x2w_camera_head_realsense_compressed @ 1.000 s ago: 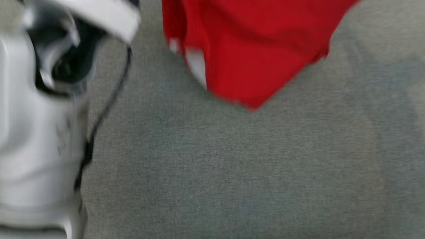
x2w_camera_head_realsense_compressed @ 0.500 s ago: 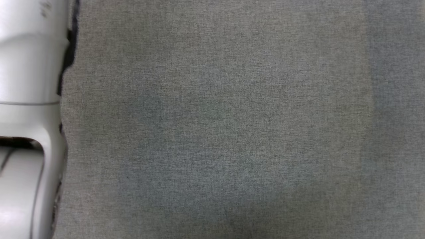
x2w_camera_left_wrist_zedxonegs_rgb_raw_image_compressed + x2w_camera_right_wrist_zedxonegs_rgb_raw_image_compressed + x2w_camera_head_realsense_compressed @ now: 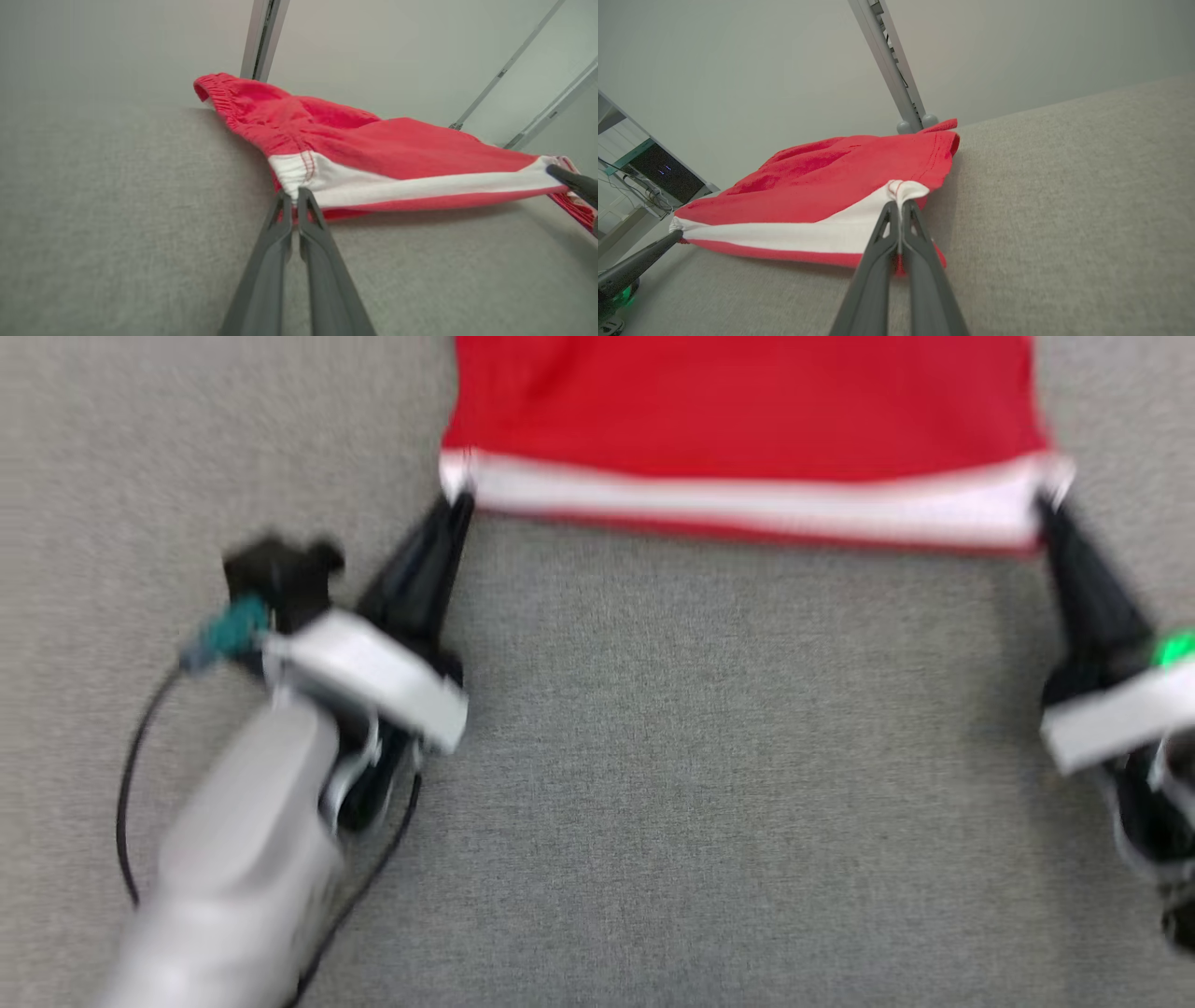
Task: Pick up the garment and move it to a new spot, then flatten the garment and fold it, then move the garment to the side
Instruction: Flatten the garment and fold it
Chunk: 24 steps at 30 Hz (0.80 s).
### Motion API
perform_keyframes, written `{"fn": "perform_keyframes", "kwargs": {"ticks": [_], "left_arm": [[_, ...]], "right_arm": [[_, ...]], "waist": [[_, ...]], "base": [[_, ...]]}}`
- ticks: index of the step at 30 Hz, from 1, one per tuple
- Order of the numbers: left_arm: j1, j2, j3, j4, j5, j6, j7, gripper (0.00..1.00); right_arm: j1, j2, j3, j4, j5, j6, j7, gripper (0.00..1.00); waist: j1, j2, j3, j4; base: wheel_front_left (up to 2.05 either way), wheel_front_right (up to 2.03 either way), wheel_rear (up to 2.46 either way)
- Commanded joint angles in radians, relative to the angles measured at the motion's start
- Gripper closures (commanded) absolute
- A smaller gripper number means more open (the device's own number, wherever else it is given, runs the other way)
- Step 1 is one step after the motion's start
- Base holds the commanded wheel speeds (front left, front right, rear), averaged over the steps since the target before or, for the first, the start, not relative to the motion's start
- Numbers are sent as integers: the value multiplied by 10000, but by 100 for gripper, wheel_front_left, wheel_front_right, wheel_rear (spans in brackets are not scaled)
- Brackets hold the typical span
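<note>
The garment (image 3: 747,411) is red with a white band along its near edge, spread across the grey cloth surface at the top of the head view. My left gripper (image 3: 457,504) is shut on the band's left corner. My right gripper (image 3: 1047,504) is shut on the right corner. The band hangs taut between them, a little above the surface. In the left wrist view my left gripper (image 3: 293,197) pinches the white corner of the garment (image 3: 373,149). In the right wrist view my right gripper (image 3: 901,205) pinches the other white corner of the garment (image 3: 822,186).
The grey cloth surface (image 3: 709,784) stretches wide in front of the garment. A black cable (image 3: 131,784) loops beside my left forearm. A metal post (image 3: 887,65) rises behind the garment, and a shelf with dark equipment (image 3: 654,172) stands at the far left of the right wrist view.
The head camera has swung about: half a second ago it showed bare grey cloth and a forearm. Now the garment's white band is stretched straight between both grippers, where earlier it hung bunched.
</note>
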Motion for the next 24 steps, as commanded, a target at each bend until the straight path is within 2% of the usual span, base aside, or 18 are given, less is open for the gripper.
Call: {"fn": "perform_keyframes", "kwargs": {"ticks": [1,7,10,14,19,24], "left_arm": [[1365,327,-54,-326,-129,172,-36,100],[6090,861,-295,-2134,-829,1367,145,100],[7924,1016,-283,-3179,-1112,2076,89,100],[9784,1074,-156,-4634,-1478,2635,-93,100],[10412,1161,-255,-5957,-1473,3021,50,100],[9250,1000,-111,-6904,-1521,3078,544,100]], "right_arm": [[1088,-239,181,-208,190,-1,-166,100],[4502,-429,346,-406,302,-5,-308,100],[6032,-434,41,-475,70,-19,-345,100],[8067,-176,-956,-1071,153,-30,-361,100],[8796,-207,-1826,-1946,-99,-36,-288,100],[7106,-437,-2082,-2353,-493,-30,590,100]], "waist": [[-1,0,-1555,44],[-1,0,-3480,89],[-1,0,-4149,234],[-1,0,-4716,663],[-1,0,-4594,1048],[-1,0,-3757,1389]], "base": [[0,0,0],[0,0,0],[0,0,0],[0,0,0],[0,0,0],[0,0,0]]}}
